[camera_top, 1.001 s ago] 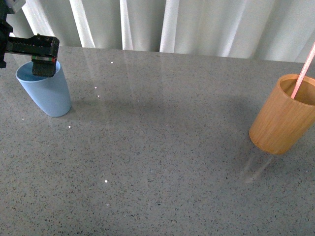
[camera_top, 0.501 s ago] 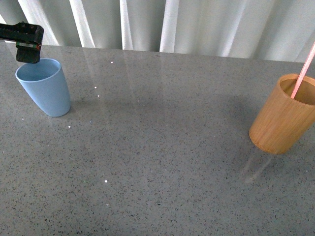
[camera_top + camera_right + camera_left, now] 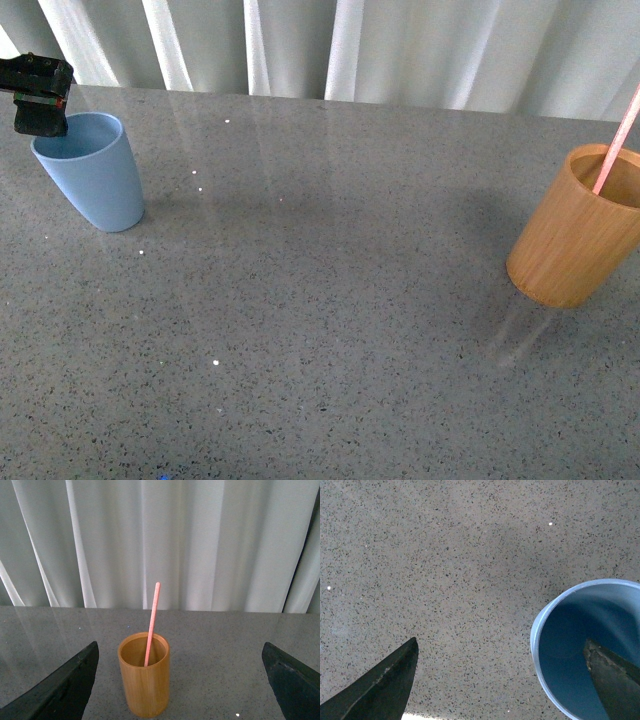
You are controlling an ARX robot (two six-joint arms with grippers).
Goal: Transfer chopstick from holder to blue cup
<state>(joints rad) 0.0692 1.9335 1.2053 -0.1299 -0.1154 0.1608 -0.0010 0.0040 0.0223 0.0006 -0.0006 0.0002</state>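
One pink chopstick (image 3: 151, 622) leans in the wooden holder (image 3: 144, 690) at the right of the bench (image 3: 330, 300), the blue cup (image 3: 95, 180) at far left looks empty, and left fingers (image 3: 380, 685) and right fingers (image 3: 55, 685) both gape unladen, so no step is done.

Front: high, overlooking table (image 3: 330, 300). Left wrist: straight down, close over blue cup (image 3: 565, 645). Right wrist: level, facing holder (image 3: 144, 690).
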